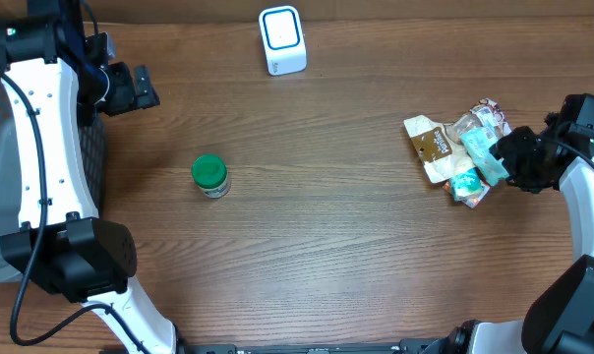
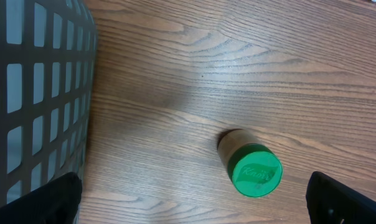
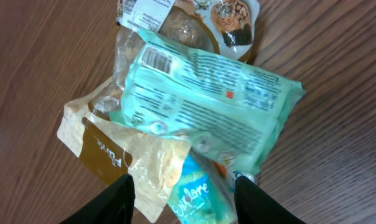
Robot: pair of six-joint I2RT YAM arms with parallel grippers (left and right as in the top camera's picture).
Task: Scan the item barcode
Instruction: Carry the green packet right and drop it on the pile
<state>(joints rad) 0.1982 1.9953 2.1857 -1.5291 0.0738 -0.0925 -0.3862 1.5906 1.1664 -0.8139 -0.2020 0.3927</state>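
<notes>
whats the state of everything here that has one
jar: upright, green lid on
scanner: standing at the far edge, nothing held to it
pile of packets: loosely heaped
mint packet: on top of the pile, barcode side showing
left gripper: jaws open, empty
right gripper: jaws open over the pile

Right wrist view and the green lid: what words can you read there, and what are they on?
"Kamis", it seems: on the round green plastic jar lid.
"…Care", roughly: on the crinkly light-blue packet.
Too small to read: barcode and print on the mint-green plastic packet.
Too blurred: script word on the cream-and-brown paper packet.
</notes>
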